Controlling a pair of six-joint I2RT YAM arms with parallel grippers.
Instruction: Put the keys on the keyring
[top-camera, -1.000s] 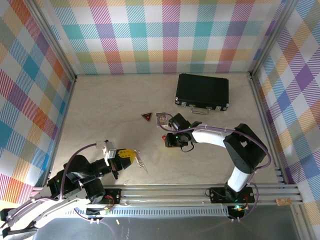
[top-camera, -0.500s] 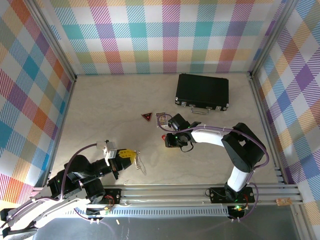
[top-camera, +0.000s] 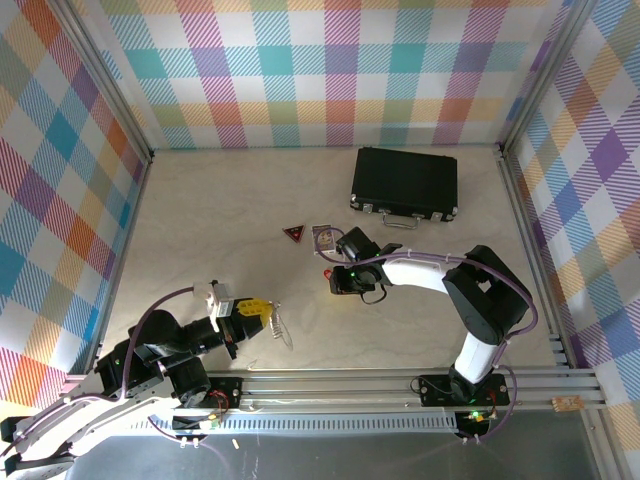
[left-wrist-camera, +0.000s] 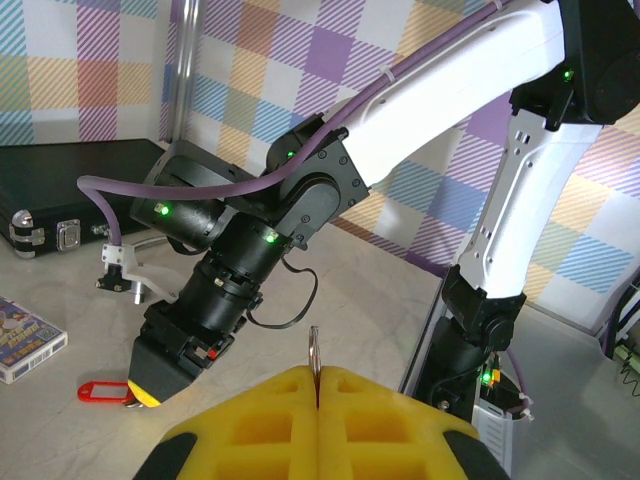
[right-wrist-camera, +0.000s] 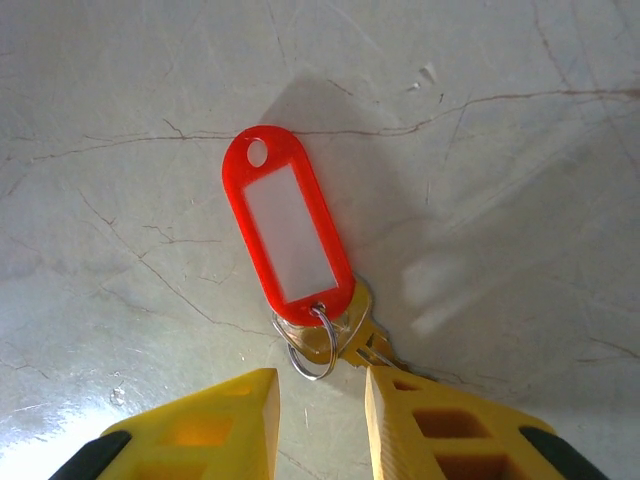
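Little moves since the earlier top view: the left arm (top-camera: 160, 350) stays where it was, and the right arm (top-camera: 430, 272) shifts slightly at the elbow. Nothing else changes.

The table (top-camera: 200, 220) carries a black case (top-camera: 405, 185) at the far right, untouched and well apart from the work. The right arm reaches toward table centre and the left arm stays low at the near left.

The left gripper (top-camera: 262, 312) is clenched on the keyring. In the left wrist view a thin metal edge stands pinched between the closed yellow pads, and from above the loop sticks out past the fingertips, off the table.

The right gripper (right-wrist-camera: 320, 400) hovers over the keys (right-wrist-camera: 340, 335) with its jaws partly apart, grasping nothing. One finger (right-wrist-camera: 215, 420) sits just beside the small split ring (right-wrist-camera: 305, 355) and the other sits over the key's tip; whether it touches cannot be told.

The keys lie flat on the table, the red tag (right-wrist-camera: 287, 240) pointing away from the gripper. A card box (top-camera: 323, 237) and a triangular badge (top-camera: 293, 233) sit just beyond.

Progress looks early. The keyring is picked up and held ready, but the keys are not yet lifted and lie well apart from it. Still left are grasping the keys, bringing them to the ring and threading them on.
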